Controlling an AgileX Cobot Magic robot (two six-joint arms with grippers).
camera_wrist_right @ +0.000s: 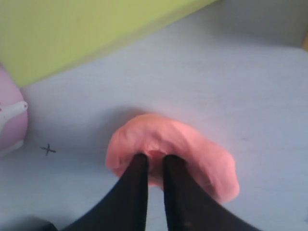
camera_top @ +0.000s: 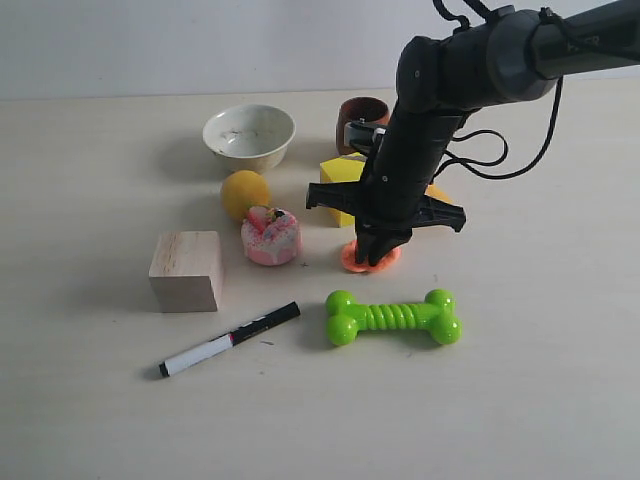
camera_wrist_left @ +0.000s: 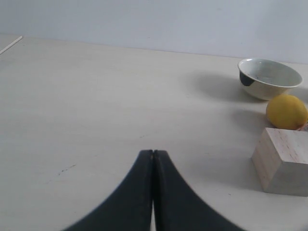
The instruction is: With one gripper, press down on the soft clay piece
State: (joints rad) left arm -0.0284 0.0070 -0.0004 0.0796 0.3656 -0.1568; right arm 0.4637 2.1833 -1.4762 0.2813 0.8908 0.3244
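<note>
The soft clay piece (camera_top: 351, 262) (camera_wrist_right: 192, 142) is a flat salmon-orange blob lying on the table in front of the yellow cube (camera_top: 339, 176) (camera_wrist_right: 72, 33). My right gripper (camera_top: 376, 256) (camera_wrist_right: 155, 160) points straight down onto it. Its black fingertips (camera_wrist_right: 140, 166) are closed to a narrow slit and sunk into the clay's top, which has a dent around them. In the exterior view the claw covers only the middle of the blob. My left gripper (camera_wrist_left: 153, 153) is shut with nothing in it, well above bare table, out of the exterior view.
Around the clay: pink-and-white toy cake (camera_top: 271, 237), green bone toy (camera_top: 392, 317), yellow ball (camera_top: 244, 192), white bowl (camera_top: 249, 135), wooden block (camera_top: 186, 270), marker pen (camera_top: 230, 339), brown ring (camera_top: 360, 115), and an orange wedge (camera_top: 438, 192) behind the right arm.
</note>
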